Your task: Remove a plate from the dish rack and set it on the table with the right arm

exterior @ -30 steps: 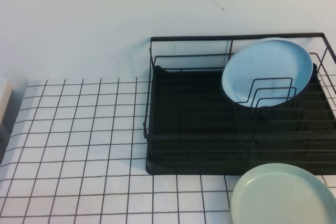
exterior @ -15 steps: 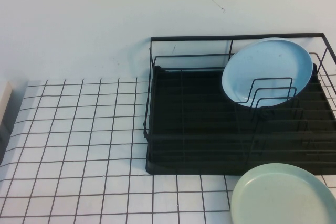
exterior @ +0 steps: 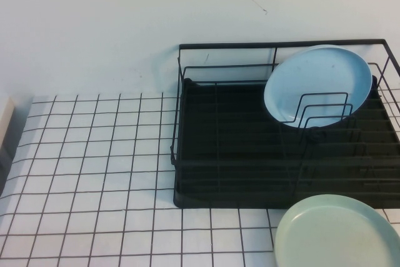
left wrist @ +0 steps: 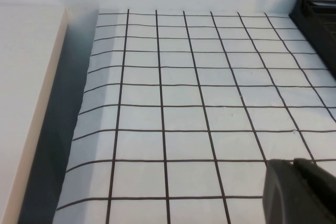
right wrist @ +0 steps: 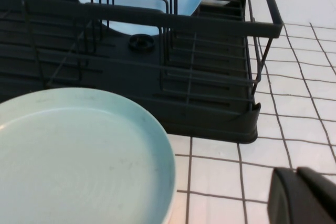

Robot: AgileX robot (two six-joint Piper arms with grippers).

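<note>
Two plates show from high: the mint plate (exterior: 337,232) flat on the tabletop (exterior: 94,173) by the rack (exterior: 237,154), a blue plate (exterior: 317,85) upright inside. No arms appear there. Left wrist shows only the left gripper (left wrist: 299,192) over bare grid; right wrist, the right gripper (right wrist: 304,198) beside the plate. Jaws: cannot tell. Nothing has shifted.

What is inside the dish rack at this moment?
One sky-blue plate stands on edge in the dish rack, behind wire dividers. The mint-green plate lies on the table. Neither gripper appears in the high view.
</note>
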